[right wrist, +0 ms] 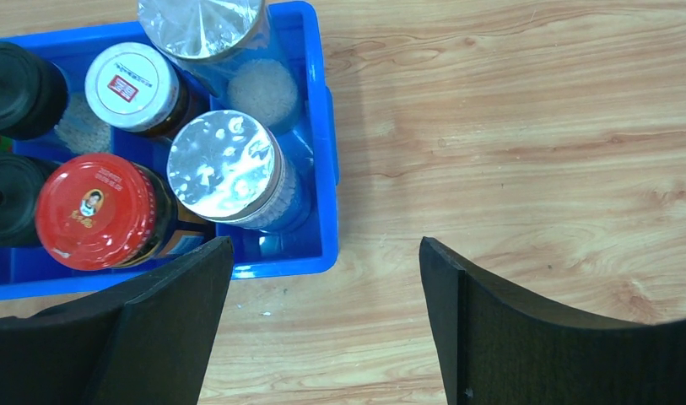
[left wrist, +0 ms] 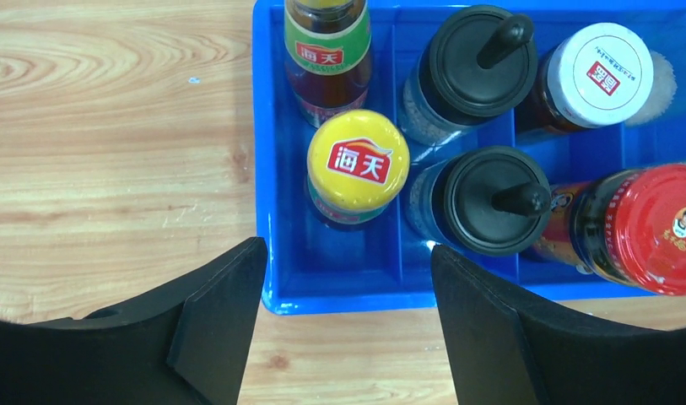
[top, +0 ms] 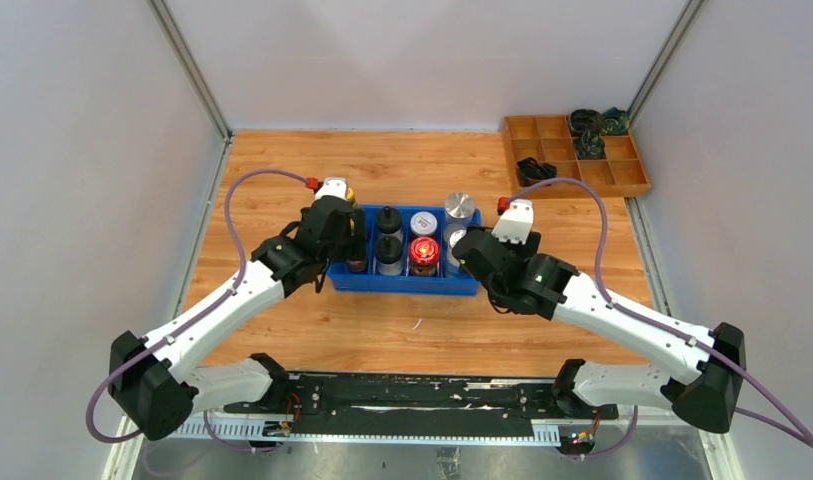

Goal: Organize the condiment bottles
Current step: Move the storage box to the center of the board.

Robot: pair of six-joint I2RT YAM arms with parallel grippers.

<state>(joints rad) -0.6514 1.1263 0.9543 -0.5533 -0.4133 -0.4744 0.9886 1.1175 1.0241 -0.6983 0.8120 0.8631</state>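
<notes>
Eight condiment bottles stand in a blue bin [top: 402, 283] mid-bench [top: 402, 340]: two yellow-capped sauce bottles [left wrist: 359, 164] at its left end, then two black-lidded shakers [left wrist: 491, 202], one red-lidded jar [right wrist: 99, 211] and one white-lidded jar [right wrist: 132, 86], and two silver-lidded jars [right wrist: 225, 164] at the right end. The left hand [left wrist: 346, 261] is open and holds nothing above the bin's near left corner. The right hand [right wrist: 325, 245] is open and holds nothing at its right end. Bare wood lies on every side of the bin. One wooden tray [top: 542, 130] sits at the far right corner.
</notes>
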